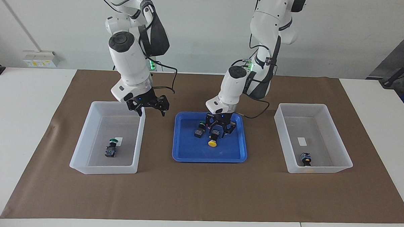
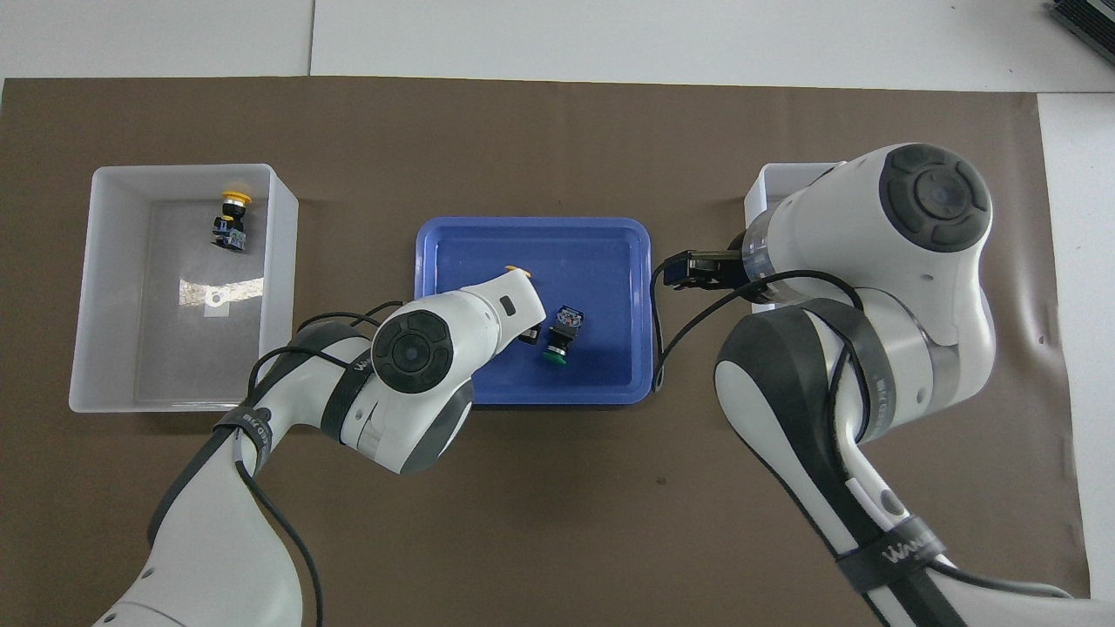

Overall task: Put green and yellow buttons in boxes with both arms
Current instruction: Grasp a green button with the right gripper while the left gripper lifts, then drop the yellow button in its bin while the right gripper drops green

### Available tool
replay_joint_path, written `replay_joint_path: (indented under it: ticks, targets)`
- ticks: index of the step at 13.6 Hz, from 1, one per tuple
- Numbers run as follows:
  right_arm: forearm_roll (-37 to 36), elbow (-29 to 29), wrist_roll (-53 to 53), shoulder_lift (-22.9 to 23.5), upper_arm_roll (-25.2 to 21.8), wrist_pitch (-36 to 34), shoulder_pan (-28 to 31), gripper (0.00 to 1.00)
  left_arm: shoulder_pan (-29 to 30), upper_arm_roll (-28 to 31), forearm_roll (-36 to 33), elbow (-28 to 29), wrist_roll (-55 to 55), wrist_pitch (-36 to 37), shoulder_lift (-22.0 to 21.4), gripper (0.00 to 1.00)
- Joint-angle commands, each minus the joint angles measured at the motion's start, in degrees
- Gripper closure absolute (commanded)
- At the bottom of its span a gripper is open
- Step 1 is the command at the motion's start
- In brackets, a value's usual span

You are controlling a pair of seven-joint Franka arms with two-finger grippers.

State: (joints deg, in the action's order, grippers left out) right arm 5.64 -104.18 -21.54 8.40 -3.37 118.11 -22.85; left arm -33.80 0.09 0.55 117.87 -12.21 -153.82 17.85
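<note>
The left gripper (image 1: 220, 131) is down in the blue tray (image 1: 187, 153), its fingers astride the yellow button (image 1: 213, 140); whether they grip it, I cannot tell. A green button (image 1: 199, 131) lies just beside. The right gripper (image 1: 148, 106) hangs open over the box's (image 1: 83, 146) rim.

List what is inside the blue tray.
Blue tray holds a yellow-capped button under the left gripper and a green-capped button beside it; the arm partly covers the yellow one overhead.
</note>
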Motion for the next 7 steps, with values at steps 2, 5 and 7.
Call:
replay_joint_path:
  ticks: [2,5,7]
  targets:
    - [0.7,-2.3,-10.1,2.5,0.4,6.5,-4.1,0.00,4.3,0.3,-0.2,0.5,-0.5,12.2,-9.9,1.00]
    - [0.7,-2.3,-15.9,7.8,0.4,13.9,-8.3,0.00,13.2,0.3,-0.2,0.4,0.2,17.8,-15.2,1.00]
    - [0.7,-2.2,-17.7,10.6,0.4,17.9,-9.8,0.00,19.7,0.3,-0.2,0.4,0.2,19.7,-17.1,1.00]
